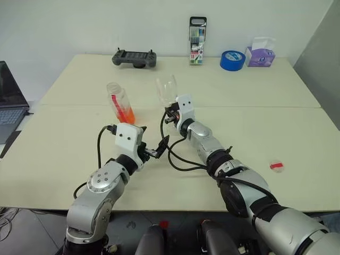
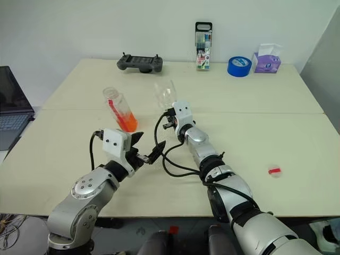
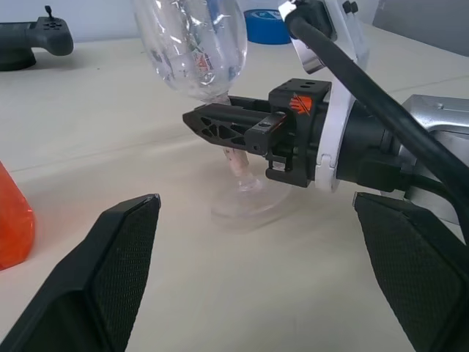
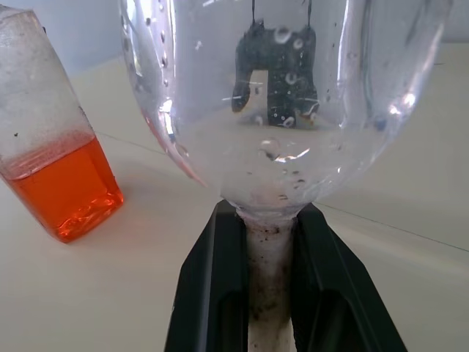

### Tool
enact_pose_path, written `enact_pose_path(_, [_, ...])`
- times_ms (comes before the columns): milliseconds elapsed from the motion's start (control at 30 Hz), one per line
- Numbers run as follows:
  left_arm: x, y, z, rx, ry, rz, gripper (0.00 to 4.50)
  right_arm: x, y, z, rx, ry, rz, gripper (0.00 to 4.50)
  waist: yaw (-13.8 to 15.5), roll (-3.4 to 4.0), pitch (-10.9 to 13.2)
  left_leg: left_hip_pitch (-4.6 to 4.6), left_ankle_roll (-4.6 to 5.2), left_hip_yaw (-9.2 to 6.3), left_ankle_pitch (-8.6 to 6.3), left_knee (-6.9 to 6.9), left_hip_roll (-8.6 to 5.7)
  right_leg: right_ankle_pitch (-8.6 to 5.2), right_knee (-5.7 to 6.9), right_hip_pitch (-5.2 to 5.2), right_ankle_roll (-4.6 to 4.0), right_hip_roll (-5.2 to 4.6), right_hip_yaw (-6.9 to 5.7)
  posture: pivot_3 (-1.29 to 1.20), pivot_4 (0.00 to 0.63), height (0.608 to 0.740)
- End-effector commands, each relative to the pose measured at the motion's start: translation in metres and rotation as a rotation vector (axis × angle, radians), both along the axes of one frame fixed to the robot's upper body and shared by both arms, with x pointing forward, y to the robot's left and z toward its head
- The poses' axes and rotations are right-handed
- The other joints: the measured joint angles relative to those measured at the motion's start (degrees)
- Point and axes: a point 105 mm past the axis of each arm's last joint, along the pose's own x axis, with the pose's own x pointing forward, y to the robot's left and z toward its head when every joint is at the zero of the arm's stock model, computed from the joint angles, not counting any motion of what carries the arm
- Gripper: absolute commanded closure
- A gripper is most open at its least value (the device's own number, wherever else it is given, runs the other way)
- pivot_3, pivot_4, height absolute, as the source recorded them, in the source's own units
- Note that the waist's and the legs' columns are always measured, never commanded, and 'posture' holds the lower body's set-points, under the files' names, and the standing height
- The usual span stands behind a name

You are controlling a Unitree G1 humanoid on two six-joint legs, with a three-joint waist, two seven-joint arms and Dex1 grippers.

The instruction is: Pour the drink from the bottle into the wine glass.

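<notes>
right wrist view: right gripper [image 4: 270, 293] clamps wine glass [image 4: 278, 103] stem; foot hidden.

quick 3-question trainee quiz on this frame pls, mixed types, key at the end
1. True or false: the right gripper is shut on the stem of the wine glass.
2. Where is the bottle's cap? A) on the bottle B) on the table to the robot's right C) in the left gripper
3. Fill in: the left gripper is ____ and holds nothing.

Key:
1. True; its fingers clamp the stem just under the bowl.
2. B; the bottle stands uncapped, the orange drink low in it.
3. open
</notes>
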Motion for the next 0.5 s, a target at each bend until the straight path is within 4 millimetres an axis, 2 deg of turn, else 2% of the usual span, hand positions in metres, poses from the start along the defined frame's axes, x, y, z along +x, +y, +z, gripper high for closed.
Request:
enact_pose_path(33, [-0.001,0.000,0.012,-0.005,-0.042,0.003,0.00,-0.005,0.010,-0.012,-0.025,0.053,0.034,4.15,0.02,0.00,0.00,0.02,0.00,0.00,0.00,0.00,0.00,0.00,0.00,0.03,0.00,0.02,-0.03,0.00,0.150,0.740])
enact_pose_path(200, [0.001,-0.005,0.011,-0.009,-0.028,-0.023,0.00,-0.004,-0.001,-0.017,-0.012,0.086,0.068,4.15,-0.01,0.00,0.00,0.26,0.01,-0.01,-0.01,-0.01,-0.02,-0.02,-0.07,0.31,-0.01,0.09,-0.03,0.00,0.150,0.740])
enact_pose_path(500, [0.006,0.002,0.001,-0.015,0.027,-0.033,0.00,-0.017,-0.045,-0.064,-0.077,0.156,0.093,4.15,0.05,-0.01,-0.32,0.81,0.02,-0.02,-0.02,-0.08,-0.05,-0.08,-0.15,0.86,-0.03,0.08,-0.05,0.00,0.150,0.740])
